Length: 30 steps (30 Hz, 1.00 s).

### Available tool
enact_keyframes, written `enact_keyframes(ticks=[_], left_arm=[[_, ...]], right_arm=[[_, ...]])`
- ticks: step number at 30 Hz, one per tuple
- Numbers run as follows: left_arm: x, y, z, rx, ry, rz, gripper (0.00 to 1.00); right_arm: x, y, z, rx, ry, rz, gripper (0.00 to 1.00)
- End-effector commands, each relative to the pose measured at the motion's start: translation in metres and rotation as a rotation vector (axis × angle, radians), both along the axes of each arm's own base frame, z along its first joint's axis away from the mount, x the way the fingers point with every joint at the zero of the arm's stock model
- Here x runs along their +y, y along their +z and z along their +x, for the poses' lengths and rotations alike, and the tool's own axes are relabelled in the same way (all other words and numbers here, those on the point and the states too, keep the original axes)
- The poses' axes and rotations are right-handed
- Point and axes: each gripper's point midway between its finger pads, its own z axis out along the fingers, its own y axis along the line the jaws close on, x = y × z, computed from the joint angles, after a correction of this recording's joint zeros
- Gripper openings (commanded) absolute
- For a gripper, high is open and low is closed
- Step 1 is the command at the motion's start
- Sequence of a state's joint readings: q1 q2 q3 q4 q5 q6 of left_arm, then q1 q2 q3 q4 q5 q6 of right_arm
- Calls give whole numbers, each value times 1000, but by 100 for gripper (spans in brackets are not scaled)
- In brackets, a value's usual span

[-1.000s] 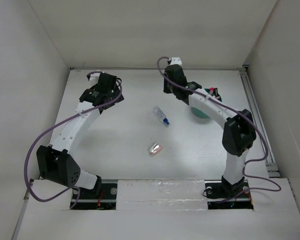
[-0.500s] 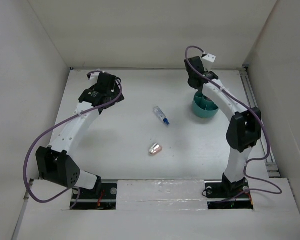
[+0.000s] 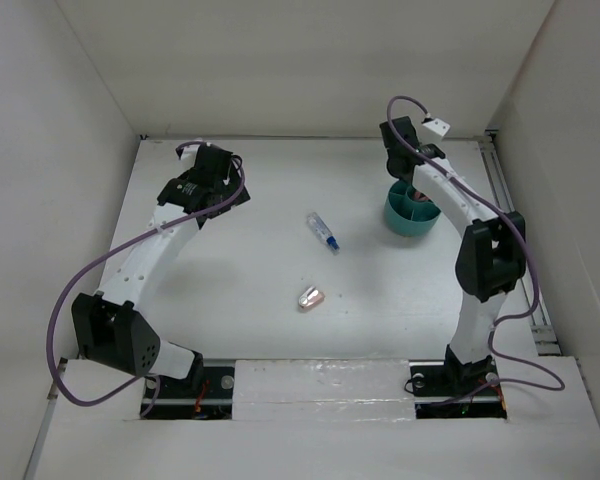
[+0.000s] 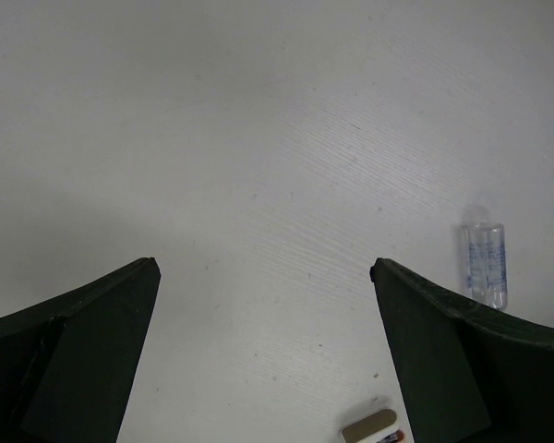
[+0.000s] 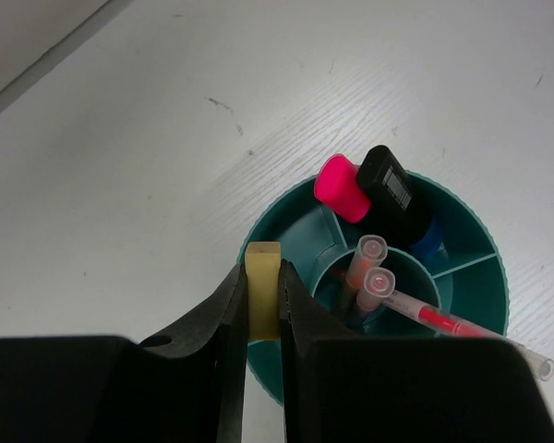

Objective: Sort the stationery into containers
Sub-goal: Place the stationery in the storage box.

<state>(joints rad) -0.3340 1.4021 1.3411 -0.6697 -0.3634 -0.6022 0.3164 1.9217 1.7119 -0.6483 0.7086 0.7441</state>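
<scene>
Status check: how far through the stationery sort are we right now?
Done: the pink-capped marker, a black marker and the thin pink pens stand in the teal bowl. In hand: the right gripper is shut on the tan block, over the bowl's edge. Left: the clear tube and the silver-pink oval piece lie on the table; the left gripper is open and empty.

Tan block (image 5: 263, 291) over teal bowl (image 5: 462, 235) holding markers (image 5: 343, 189), pens (image 5: 369, 268); tube (image 3: 322, 231), oval piece (image 3: 310, 297) outside.

You're in a robot lab cell: plain white panel walls (image 3: 300, 60) box in a white wood-grain tabletop (image 3: 260, 270), white left arm (image 3: 145, 255) and right arm (image 3: 450, 195) bolted at its edge.
</scene>
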Motion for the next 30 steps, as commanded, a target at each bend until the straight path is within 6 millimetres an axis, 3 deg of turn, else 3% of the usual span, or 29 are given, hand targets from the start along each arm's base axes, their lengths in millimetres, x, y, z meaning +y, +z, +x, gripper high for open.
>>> enact_keyframes(ticks=[1, 14, 30], left_arm=[[0, 16, -2, -55, -19, -7, 100], [1, 15, -4, -55, -19, -7, 100], [-1, 16, -3, -60, -32, -10, 100]], right_arm=[[0, -12, -1, 10, -40, 5, 0], [0, -32, -8, 43, -39, 9, 0], [7, -39, -3, 49, 4, 25, 20]])
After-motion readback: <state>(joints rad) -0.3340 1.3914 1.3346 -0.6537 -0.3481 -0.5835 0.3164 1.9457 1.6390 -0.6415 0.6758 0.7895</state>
